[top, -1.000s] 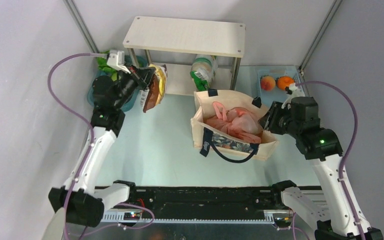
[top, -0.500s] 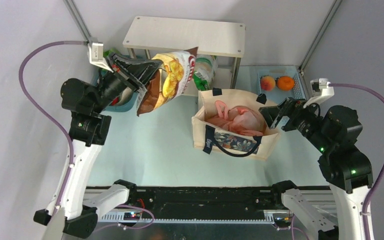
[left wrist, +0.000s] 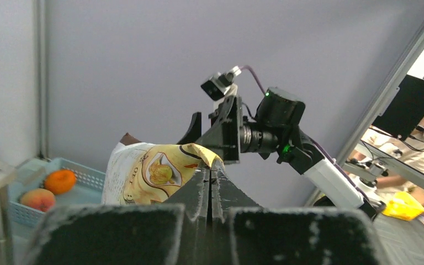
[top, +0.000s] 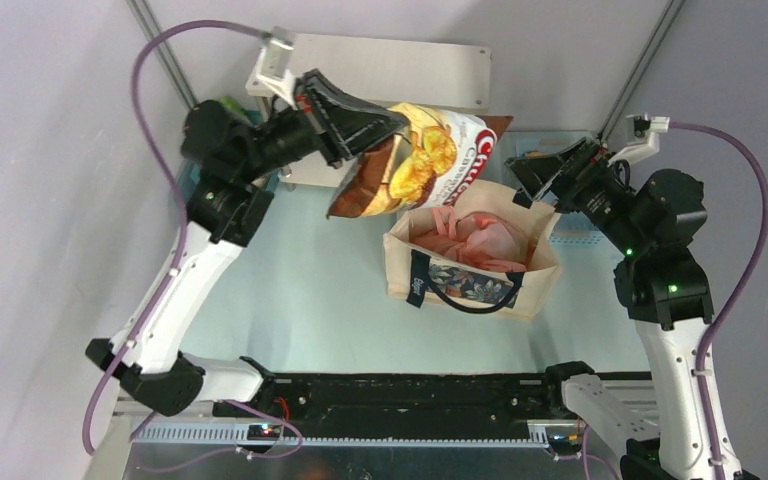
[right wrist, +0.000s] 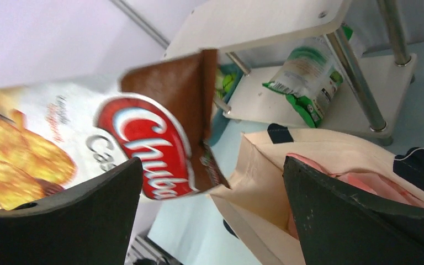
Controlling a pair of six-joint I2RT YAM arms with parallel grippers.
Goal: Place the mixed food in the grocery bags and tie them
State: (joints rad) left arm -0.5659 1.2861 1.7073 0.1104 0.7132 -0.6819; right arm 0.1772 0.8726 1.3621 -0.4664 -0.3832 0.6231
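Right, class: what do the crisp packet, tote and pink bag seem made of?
Crisp packet: glossy printed film, probably plastic; it shines and creases.
Tote: matte beige cloth, likely canvas; holds its shape.
Pink bag: thin plastic, apparently; crumpled and slightly see-through.

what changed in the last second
The left gripper, shut on the crisp packet, carried it from the far-left corner up and right to the far side of the tote. The right gripper opened wide and lifted off the tote's right rim toward the packet. Tote, pink bag and shelf stayed put.
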